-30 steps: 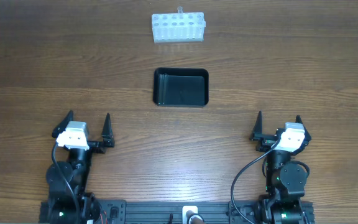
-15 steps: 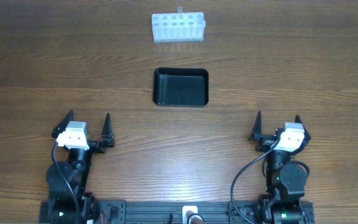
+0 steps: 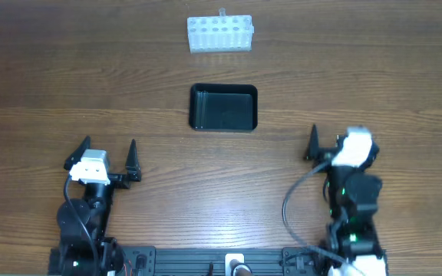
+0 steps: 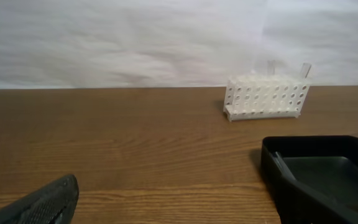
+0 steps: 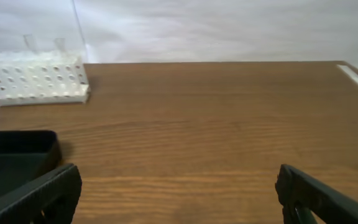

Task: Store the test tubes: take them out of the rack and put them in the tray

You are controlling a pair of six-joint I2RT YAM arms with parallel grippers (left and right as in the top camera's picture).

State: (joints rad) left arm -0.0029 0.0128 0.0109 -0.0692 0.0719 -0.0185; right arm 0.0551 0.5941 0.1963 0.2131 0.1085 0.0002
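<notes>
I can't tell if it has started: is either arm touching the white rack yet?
No, the rack stands alone beyond the black tray, with nothing touching it.

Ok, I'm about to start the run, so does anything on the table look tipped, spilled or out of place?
Nothing stands out. The rack stands upright with tubes poking up from it, the tray sits flat, apart from it, and the table shows no spill.

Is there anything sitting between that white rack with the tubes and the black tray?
No. In the top view, the stretch between the rack and the tray is just bare wooden table.
</notes>
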